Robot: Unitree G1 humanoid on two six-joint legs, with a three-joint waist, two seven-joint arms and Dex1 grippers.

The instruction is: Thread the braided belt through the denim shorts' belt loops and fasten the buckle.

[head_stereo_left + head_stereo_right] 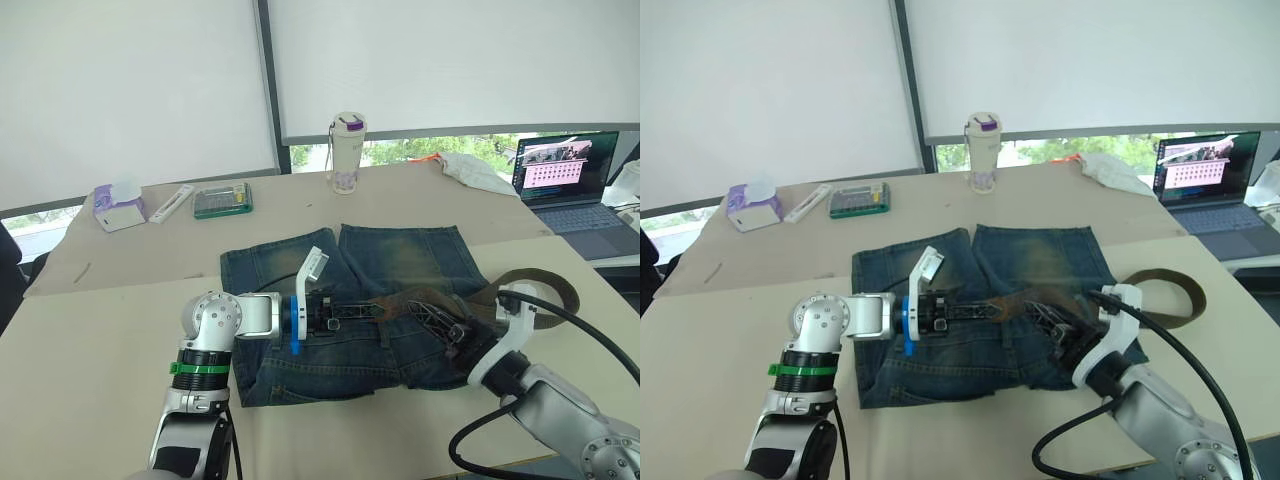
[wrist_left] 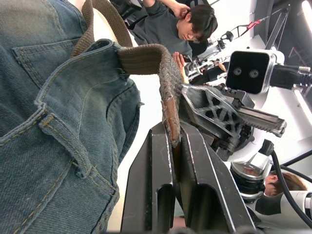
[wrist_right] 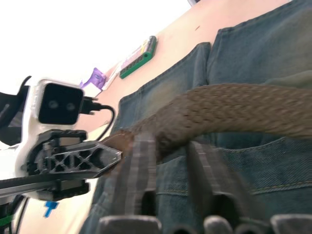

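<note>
- Across the middle of the surface (image 1: 120,330) the denim shorts (image 1: 400,262) lie flat, waistband toward me, and the braided belt (image 1: 1015,301) runs along that waistband between my two hands
- My left hand (image 2: 173,146) is clenched on the leather tip of the belt, the tip pinched between the two fingers, above the denim
- My right hand (image 3: 170,151) sits close opposite, its fingers straddling the woven strap; I cannot tell whether they press on it or merely flank it
- Off to my right the rest of the belt curls in a loose loop on the surface, beyond the shorts; I cannot make out the buckle
- As I judge it, the step is passing the belt from my left hand to my right, so I should keep the tip flat and in line with the waistband, not twisted
- The right hand should close on the strap before the left lets go, otherwise the belt may fall
- Pull slowly: the weave could snag on a loop's edge
</note>
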